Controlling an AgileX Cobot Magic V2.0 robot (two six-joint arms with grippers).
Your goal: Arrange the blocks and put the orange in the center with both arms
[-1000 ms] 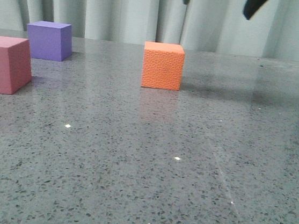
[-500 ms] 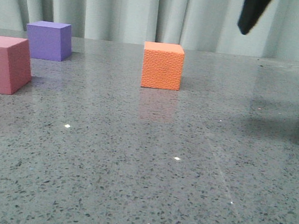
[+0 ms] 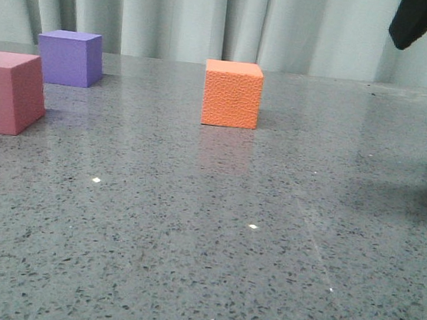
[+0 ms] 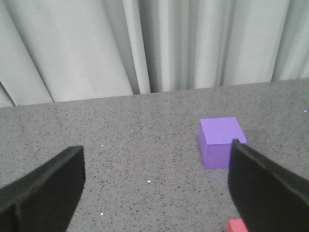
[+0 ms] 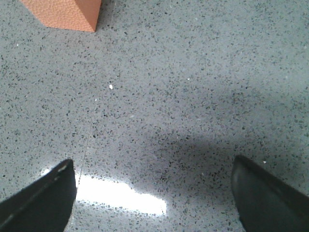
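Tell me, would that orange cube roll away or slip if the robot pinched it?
Probably not. The orange cube sits flat on the stone tabletop with square faces, so it should slide rather than roll. Its pebbled, matte surface looks grippy, and it seems foam-like, so likely light and slightly squashy.

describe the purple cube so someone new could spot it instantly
Start at the pale curtain behind the grey speckled table. At the far left edge by it sits the purple cube, behind the pink-red cube. It is the only purple block; the orange cube stands mid-table.
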